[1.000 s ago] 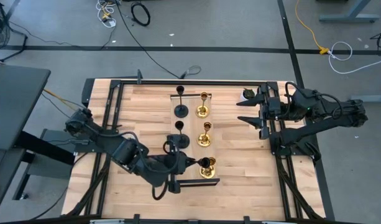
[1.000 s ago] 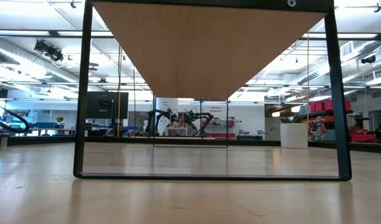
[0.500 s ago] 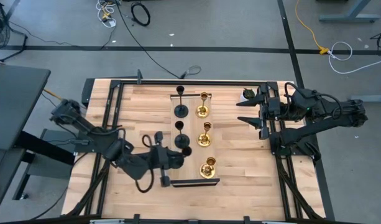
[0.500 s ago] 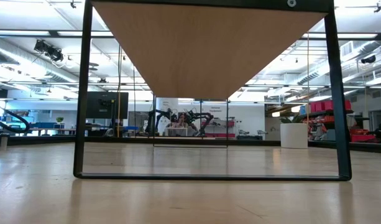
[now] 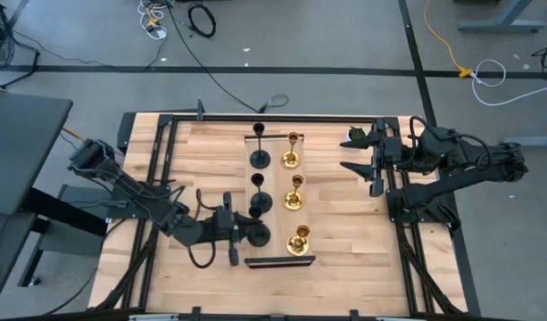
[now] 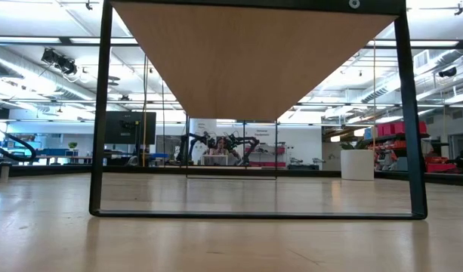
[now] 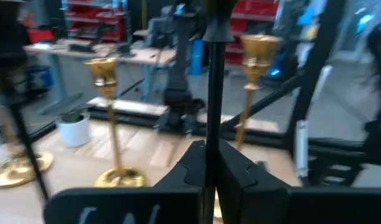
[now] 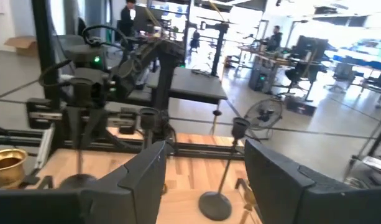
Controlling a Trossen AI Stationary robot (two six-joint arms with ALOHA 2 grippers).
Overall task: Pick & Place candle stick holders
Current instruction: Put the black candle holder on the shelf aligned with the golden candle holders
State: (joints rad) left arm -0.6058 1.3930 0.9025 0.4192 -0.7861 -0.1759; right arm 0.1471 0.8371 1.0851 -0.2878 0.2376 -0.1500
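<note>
A: Holder's where?
B: Black candle stick holder (image 5: 258, 234) near the desk's (image 5: 344, 259) front edge, left hand (image 7: 210, 163) clamped on its stem; right hand (image 5: 367, 159) apart.
A: Handling?
B: Probably light, stiff, top-heavy; grip the thin stem

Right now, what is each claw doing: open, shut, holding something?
Left claw: shut on a black candle stick holder.
Right claw: open, holding nothing, waiting at the table's right edge.

Light: we see even, bright overhead lighting on the counter (image 5: 344, 223), with soft, short shadows.
Glare: the gold holders (image 5: 292, 160) glint.
Blur: our left wrist view is smeared; background windows blow out.
</note>
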